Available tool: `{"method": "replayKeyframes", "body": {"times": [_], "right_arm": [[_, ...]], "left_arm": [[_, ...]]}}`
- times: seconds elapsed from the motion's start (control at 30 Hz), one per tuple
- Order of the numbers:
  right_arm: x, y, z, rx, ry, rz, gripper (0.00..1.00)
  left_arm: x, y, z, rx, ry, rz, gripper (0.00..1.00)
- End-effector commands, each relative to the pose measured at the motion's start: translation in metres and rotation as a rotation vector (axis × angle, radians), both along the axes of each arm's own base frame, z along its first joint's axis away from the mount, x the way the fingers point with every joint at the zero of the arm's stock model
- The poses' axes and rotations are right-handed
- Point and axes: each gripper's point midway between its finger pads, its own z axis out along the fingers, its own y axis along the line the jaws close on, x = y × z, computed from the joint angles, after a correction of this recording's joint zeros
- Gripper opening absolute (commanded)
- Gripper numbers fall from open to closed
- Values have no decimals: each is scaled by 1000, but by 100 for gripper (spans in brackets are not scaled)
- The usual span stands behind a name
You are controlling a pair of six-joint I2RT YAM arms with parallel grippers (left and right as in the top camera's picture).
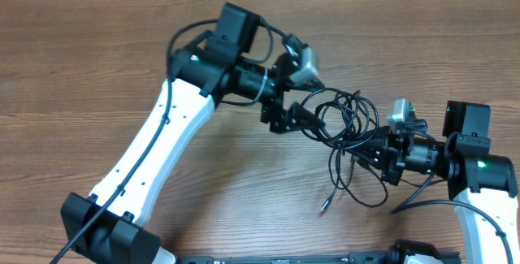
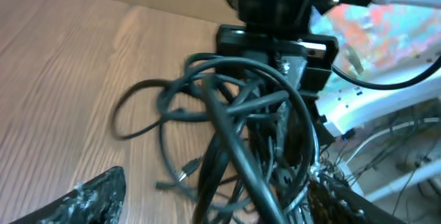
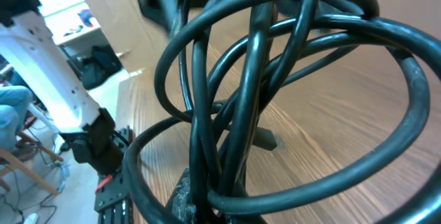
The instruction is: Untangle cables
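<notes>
— When you start at the left side, what do you see?

— A white and black left arm (image 1: 175,126) reaches over the brown wooden bench (image 1: 97,69). Its left gripper (image 1: 305,120) sits at the left edge of a clump of thin black cables (image 1: 345,118). In the left wrist view its fingers (image 2: 86,198) look spread apart, with cable loops between them. I do not see it pinching anything.

— And the clump?

— It is in the middle, between the two arms. It looks lifted a bit, and some loops hang in the air above the bench. One small loose plug end (image 1: 324,209) hangs in the air below the clump.

— And on the right?

— The right gripper (image 1: 375,155) is pressed together on the right edge of the clump. It is pinching the cables, more than one strand, I think.

— What could go wrong?

— If the left gripper closes on many strands at once and both arms pull, the knot could get tighter, not looser. A loop could hook on a finger. The loose plug could drag and catch in a loop. With a hard pull, the cables might slip out of the right gripper and drop.

— Any words to read?

— No. I see no name or label that I can read. Small green lights (image 1: 481,164) glow on the arms, but there are no letters.
</notes>
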Motion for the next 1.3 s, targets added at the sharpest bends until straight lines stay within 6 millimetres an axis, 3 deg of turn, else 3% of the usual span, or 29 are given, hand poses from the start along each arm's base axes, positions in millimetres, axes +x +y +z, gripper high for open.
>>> {"method": "replayKeyframes", "body": {"times": [0.0,0.17,0.23,0.37,0.5,0.6,0.63,0.67,0.73,0.77,1.03,1.17,1.27], "right_arm": [[-9,4,18,95,-51,59,4],[-9,4,19,96,-50,60,4],[-9,4,18,98,-40,59,4],[-11,5,18,101,-19,57,5],[-11,4,16,96,-9,53,5],[-11,5,16,97,-5,53,9],[-11,5,16,97,-5,53,18],[-11,5,16,97,-3,53,32],[-10,4,14,93,19,45,95],[-9,4,12,82,35,36,100],[10,-12,-29,-87,305,-162,100],[19,-14,-25,-53,367,-208,100],[30,-16,-19,-10,424,-254,100]], "left_arm": [[-16,-11,8,-9,-92,-54,86],[-20,-15,6,1,-96,-62,80],[-20,-14,6,1,-96,-62,68],[-20,-14,6,4,-89,-60,28],[-20,-13,5,8,-83,-59,4],[-21,-13,5,10,-72,-55,4],[-21,-13,5,11,-71,-55,4],[-21,-13,5,12,-69,-56,4],[-20,-13,5,13,-69,-54,4],[-20,-12,5,13,-69,-51,4],[12,4,-12,149,55,156,4],[33,15,-30,277,167,356,4],[33,14,-30,284,217,386,4]]}}
